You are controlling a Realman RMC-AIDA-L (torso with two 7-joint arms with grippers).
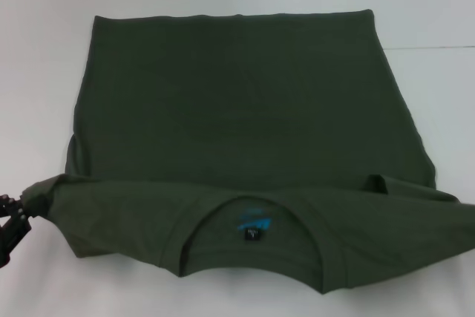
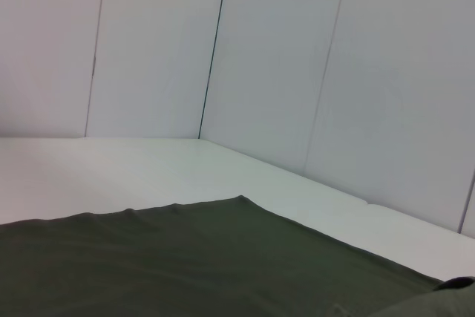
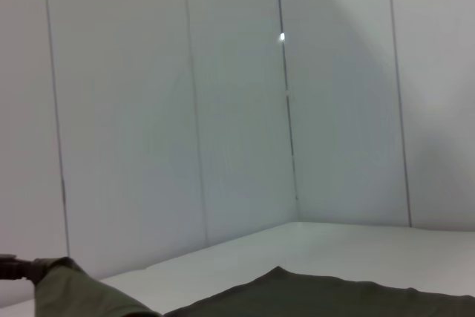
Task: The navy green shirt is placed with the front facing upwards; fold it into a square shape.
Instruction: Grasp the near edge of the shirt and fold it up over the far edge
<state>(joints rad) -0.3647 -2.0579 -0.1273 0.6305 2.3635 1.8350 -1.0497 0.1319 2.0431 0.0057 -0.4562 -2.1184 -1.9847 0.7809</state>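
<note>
Tabletop (image 1: 44,5) first: white, filling the whole head view, with pale wall panels (image 2: 282,64) rising behind it in the wrist views.

Spread across the middle of the frame is the navy green shirt (image 1: 237,102), a big dark olive slab, its far edge running straight along the upper part of the picture from upper left to upper right. The near part is doubled over: a band of cloth lies across the lower third of the frame, from the left edge all the way out to the right edge, on top of the flat body. In the lower centre of that band sits the collar (image 1: 252,257), its ribbed curve opening toward the bottom of the frame, and inside it a small blue mark (image 1: 256,220). Apart from that mark and a small black tag just below it, the cloth I can see is just plain green.

Now the left gripper (image 1: 16,217), low at the left edge of the frame: dark metal, and the left end of the folded band runs right into it, bunched to a point there, so it's pinching that corner of the shirt. The cloth stretches away from it toward the centre and right.

Right gripper: I can't find it in the head view; the band's right end simply runs off the frame at lower right. Its wrist view shows the shirt's edge low in the picture and, at lower left, a bunched green corner (image 3: 70,287) meeting a dark tip, the far claw's pinch.
</note>
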